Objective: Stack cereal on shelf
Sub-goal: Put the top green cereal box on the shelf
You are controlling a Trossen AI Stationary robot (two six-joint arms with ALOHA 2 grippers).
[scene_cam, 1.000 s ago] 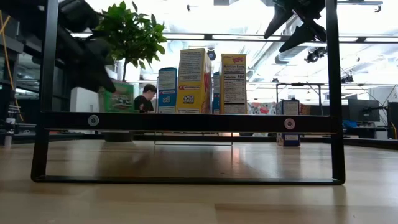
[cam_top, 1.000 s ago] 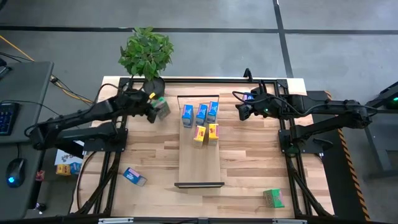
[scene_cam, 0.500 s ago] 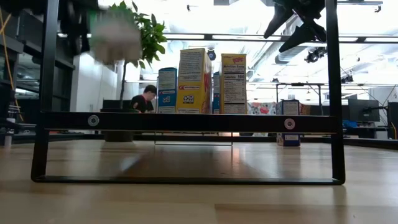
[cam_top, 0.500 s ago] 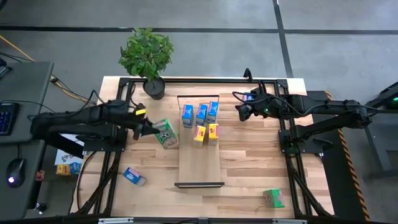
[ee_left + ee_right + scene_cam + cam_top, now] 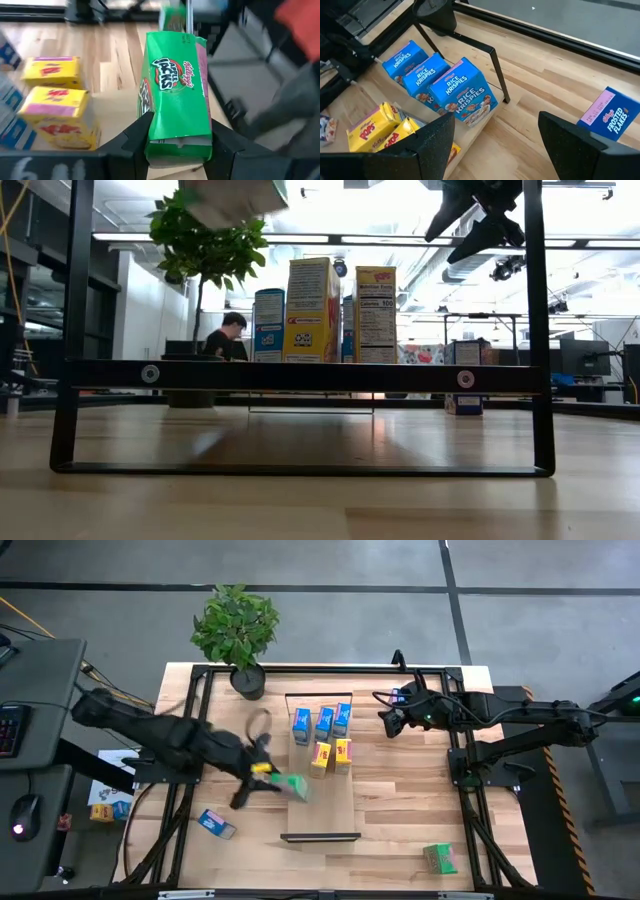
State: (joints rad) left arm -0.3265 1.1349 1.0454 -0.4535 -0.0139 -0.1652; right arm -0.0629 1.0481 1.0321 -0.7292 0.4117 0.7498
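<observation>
over shelf [image 5: 320, 810]: left gripper [image 5: 268, 776] (gripping cereal [image 5: 294, 786])

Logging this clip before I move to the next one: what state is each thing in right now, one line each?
left gripper: shut on the green cereal box, carrying it above the shelf's left edge.
right gripper: open, empty, hovering right of the shelf.
three blue boxes: upright on the shelf.
two yellow boxes: upright on the shelf.
blue box: lying on the table.
green box: on the table, near right.

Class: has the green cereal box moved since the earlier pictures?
Yes. The green cereal box, held in the left gripper, moved from beside the potted plant to the shelf.
</observation>
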